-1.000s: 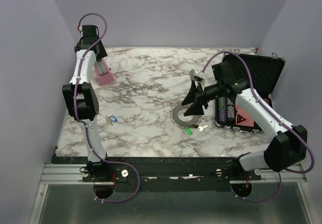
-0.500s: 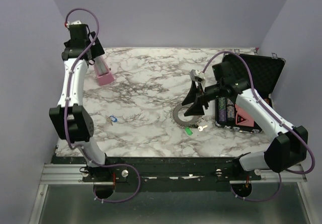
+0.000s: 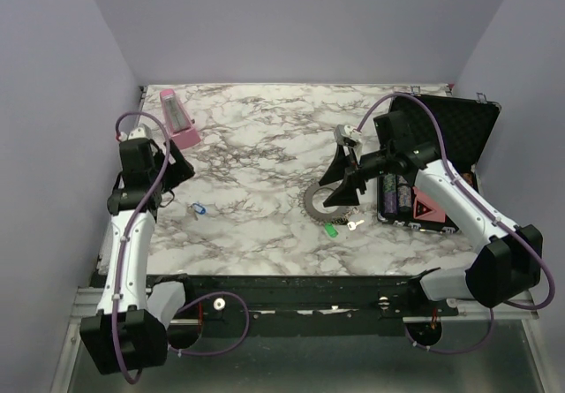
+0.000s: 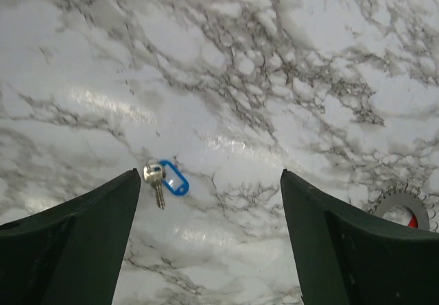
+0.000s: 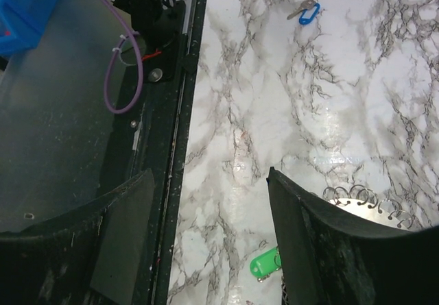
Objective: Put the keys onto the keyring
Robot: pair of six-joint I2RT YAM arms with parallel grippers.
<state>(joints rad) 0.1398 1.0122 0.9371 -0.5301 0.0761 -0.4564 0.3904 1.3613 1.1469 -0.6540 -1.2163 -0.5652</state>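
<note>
- Nothing here you can actually read. The red triangle sticker point(image 3: 424, 207) inside the open black case point(image 3: 450, 128), right side of the overhead view, is too small to make out.
- Your left gripper point(image 3: 177, 170) is at the left of the overhead view. The arm runs up along the left edge of the marble table point(image 3: 265, 146), with the wrist turned in toward the middle. In its wrist view point(image 4: 210, 175) the fingers are spread wide, with the blue key and bare marble between them.
- The blue key point(image 4: 168, 184) lies flat at lower left of that wrist view, just beside the left-hand finger tip and not touching it. From above it's near the table's left edge point(image 3: 198, 208).
- Your right gripper point(image 3: 337, 185) sits centre-right in the overhead view. The arm climbs from the lower right corner past the case, and the gripper points down and to the left. Jaws are apart and nothing's clamped in them point(image 5: 209, 175).
- The keyring point(image 3: 311, 206) lies flat on the marble right under those fingers, partly covered. In the right wrist view it peeks out behind the finger at the right of the frame point(image 5: 370, 209).
- The green key point(image 3: 331, 230) is just below the ring, with a silver key point(image 3: 355, 225) beside it on the right. Both are near the table's bottom edge.
- For room, there's a wide stretch of bare marble between the blue key and the ring. The pink wedge point(image 3: 177, 119) sits in the upper left corner, and the case crowds your right arm.
</note>
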